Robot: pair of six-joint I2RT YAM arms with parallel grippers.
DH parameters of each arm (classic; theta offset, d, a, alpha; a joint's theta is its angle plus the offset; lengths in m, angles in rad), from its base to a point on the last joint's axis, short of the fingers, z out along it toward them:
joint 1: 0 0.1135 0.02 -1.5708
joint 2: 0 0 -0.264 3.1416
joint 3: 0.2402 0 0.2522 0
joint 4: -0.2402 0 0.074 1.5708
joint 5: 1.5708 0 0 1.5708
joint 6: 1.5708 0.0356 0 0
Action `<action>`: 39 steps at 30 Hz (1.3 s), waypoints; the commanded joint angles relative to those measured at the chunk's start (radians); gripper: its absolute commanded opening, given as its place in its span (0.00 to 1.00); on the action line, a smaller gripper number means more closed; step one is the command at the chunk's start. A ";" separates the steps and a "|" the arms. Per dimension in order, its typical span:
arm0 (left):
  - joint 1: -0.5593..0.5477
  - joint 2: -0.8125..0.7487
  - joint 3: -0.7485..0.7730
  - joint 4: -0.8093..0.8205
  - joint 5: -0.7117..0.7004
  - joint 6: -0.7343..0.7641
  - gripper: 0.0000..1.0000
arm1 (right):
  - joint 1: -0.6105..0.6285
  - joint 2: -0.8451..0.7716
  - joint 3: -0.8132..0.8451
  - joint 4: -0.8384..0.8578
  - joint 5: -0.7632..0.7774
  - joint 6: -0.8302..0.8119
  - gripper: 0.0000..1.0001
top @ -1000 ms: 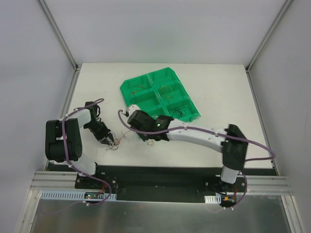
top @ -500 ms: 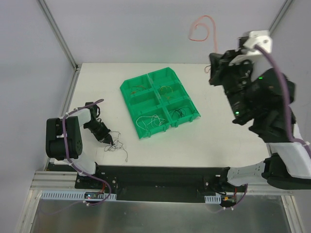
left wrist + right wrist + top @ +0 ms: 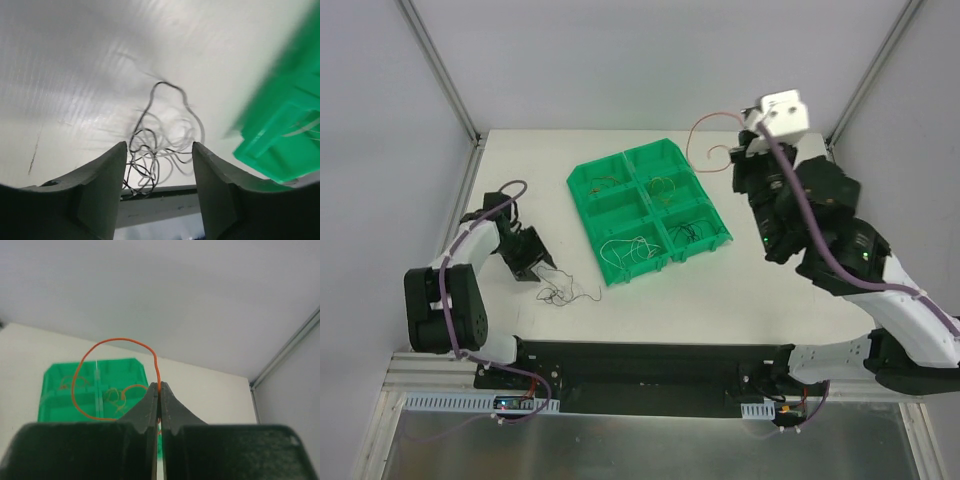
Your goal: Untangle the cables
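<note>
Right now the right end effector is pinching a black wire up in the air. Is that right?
Not black. The right end effector is pinching an orange wire up in the air, as the right wrist view shows.

I see a white table (image 3: 670,320). A loose tangle of cables (image 3: 560,293) lies on it just ahead of the left gripper (image 3: 545,268), framed between its fingers in the wrist view. A green tray (image 3: 586,215) rests on the table, off to that gripper's right.
</note>
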 commanded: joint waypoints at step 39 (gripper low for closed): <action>-0.626 0.034 0.495 0.324 0.888 -0.010 0.65 | -0.458 -0.021 -0.454 -0.361 -1.505 0.563 0.00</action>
